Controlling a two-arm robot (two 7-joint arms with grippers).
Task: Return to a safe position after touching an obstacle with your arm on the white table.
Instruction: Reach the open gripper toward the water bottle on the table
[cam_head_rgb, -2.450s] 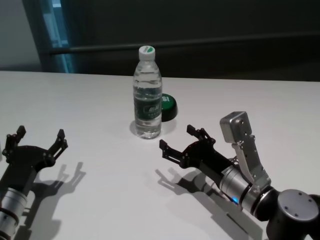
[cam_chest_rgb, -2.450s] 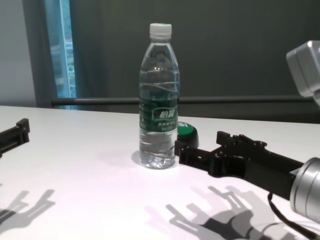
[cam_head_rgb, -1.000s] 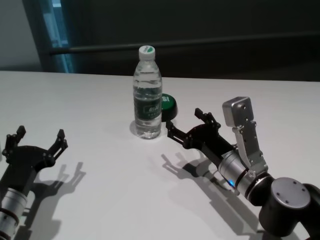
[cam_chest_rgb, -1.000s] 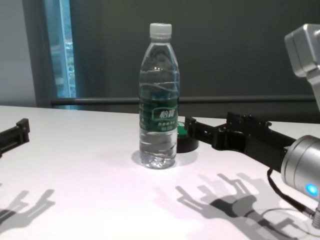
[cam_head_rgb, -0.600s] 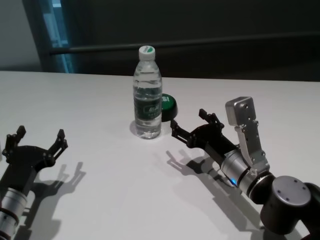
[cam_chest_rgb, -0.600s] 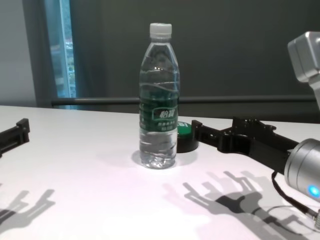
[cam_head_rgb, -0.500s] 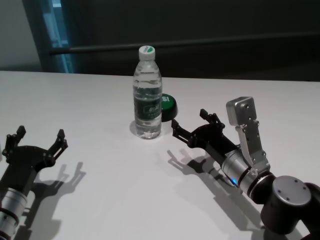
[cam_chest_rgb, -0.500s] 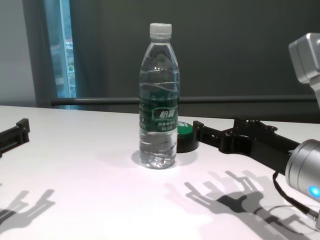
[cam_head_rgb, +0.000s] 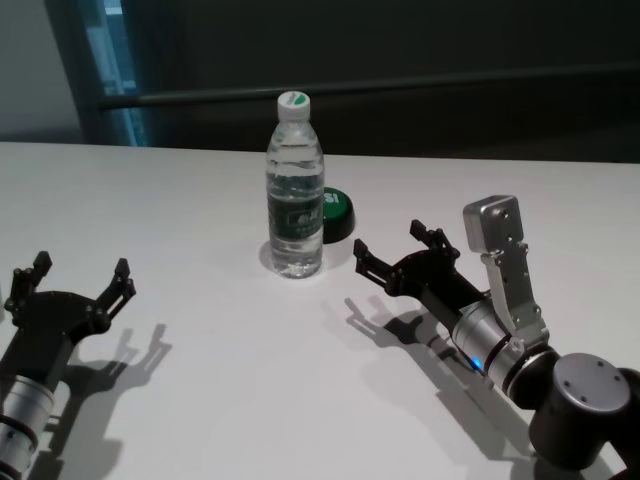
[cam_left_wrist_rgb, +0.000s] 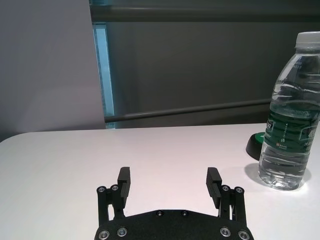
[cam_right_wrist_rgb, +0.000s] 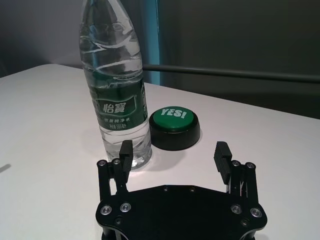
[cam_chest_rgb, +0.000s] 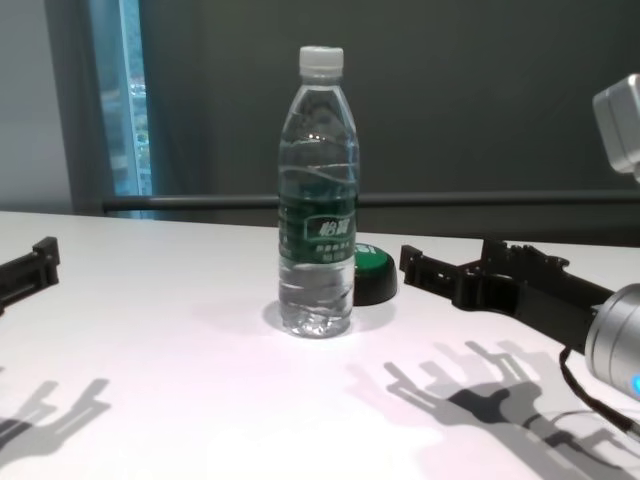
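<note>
Bottle (cam_head_rgb: 295, 190) upright mid-counter (cam_head_rgb: 200, 400), cap on, filled with water nearly to the neck. Green YES button (cam_head_rgb: 336, 213) just behind and beside it, on the right side. Right tool (cam_head_rgb: 396, 254) released, fingers spread, grasping nothing; low over the counter, near the bottle's right but apart from it, a clear gap visible in the chest view. Left tool (cam_head_rgb: 73, 283) likewise released and empty, parked well apart on the near left.

Judged handling: tall and narrow, so tippy under any sideways knock high up; fairly heavy with water, which steadies the base. Thin clear wall likely to dent under a hard squeeze, smooth and a bit slippery; the label band (cam_chest_rgb: 317, 229) probably the best place for a hold, at mid-height, if ever needed. No hold called for here, though: only room to clear. Withdrawal seemingly under way but not finished; right arm not yet in a tucked pose like the left.
</note>
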